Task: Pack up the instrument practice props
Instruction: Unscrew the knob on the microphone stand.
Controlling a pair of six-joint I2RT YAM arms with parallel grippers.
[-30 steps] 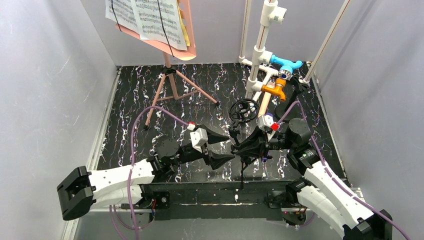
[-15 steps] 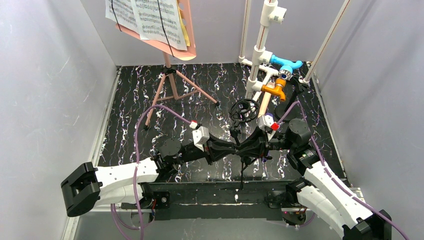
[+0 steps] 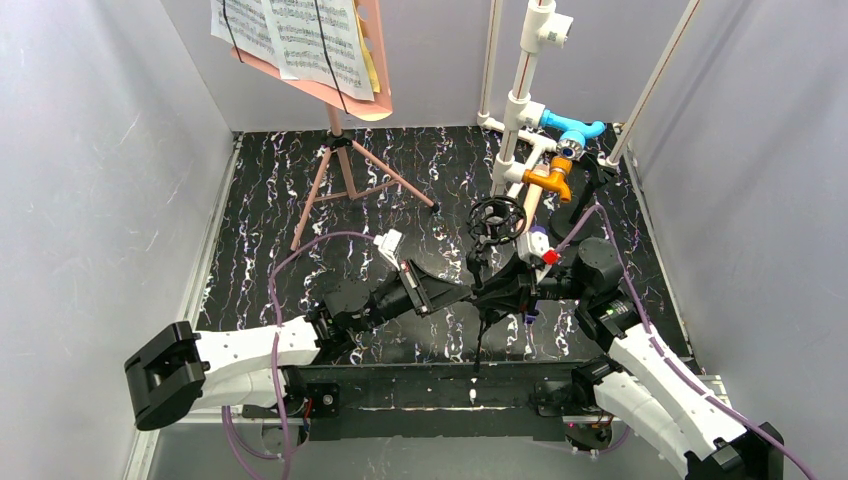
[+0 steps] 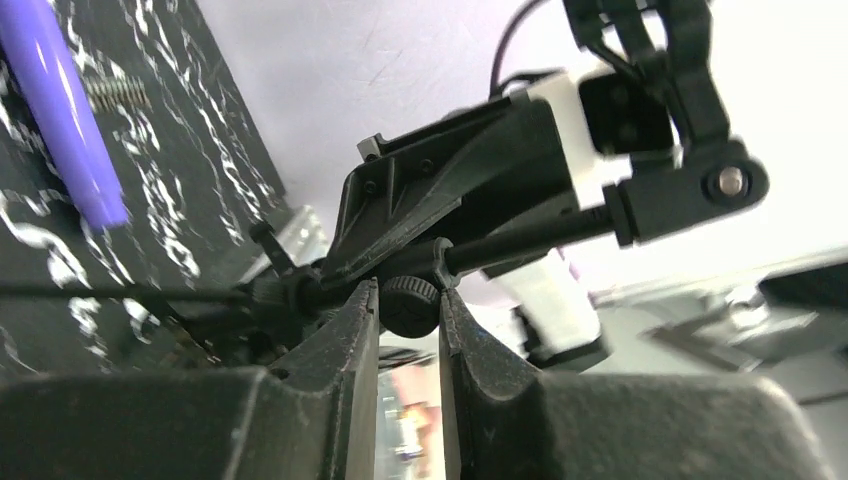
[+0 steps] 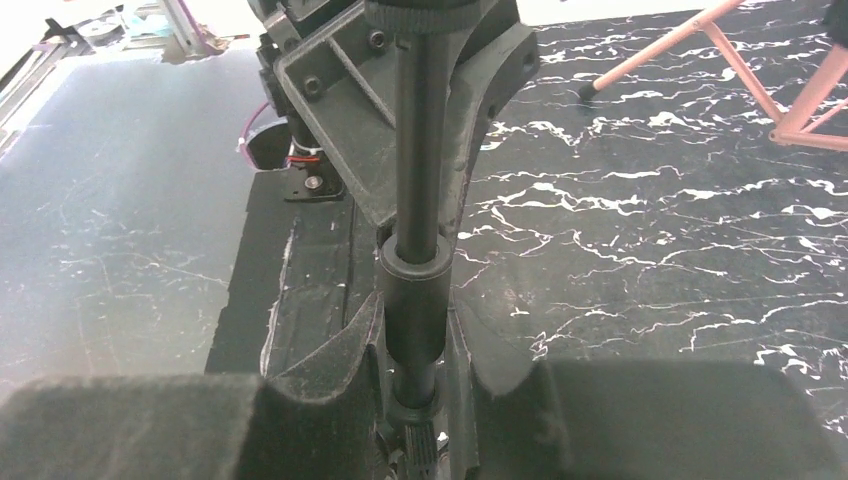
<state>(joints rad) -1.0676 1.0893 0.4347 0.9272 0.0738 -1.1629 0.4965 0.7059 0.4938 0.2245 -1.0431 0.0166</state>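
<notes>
A small black tripod stand [image 3: 480, 300] with a ring-shaped mount [image 3: 497, 217] at its top is held over the front middle of the table. My right gripper [image 5: 415, 330] is shut on its black pole [image 5: 418, 150]. My left gripper [image 4: 408, 300] is shut on a small knurled knob [image 4: 410, 308] of the same stand, and it meets the right gripper [image 3: 492, 290] tip to tip. The pink sheet-music holder [image 3: 345, 165] stands on its tripod legs at the back left, with printed music pages [image 3: 300, 40] on it.
A white pipe frame [image 3: 525, 100] with blue and orange fittings stands at the back right, just behind the ring mount. Grey walls close in the black marbled table [image 3: 260, 220]. A purple rod-like shape [image 4: 60, 110] crosses the left wrist view's upper left.
My left gripper went from wide open to shut on the stand's knob, then rolled over with its wrist. The ring mount shifted slightly up and to the right. The right gripper stayed shut.
</notes>
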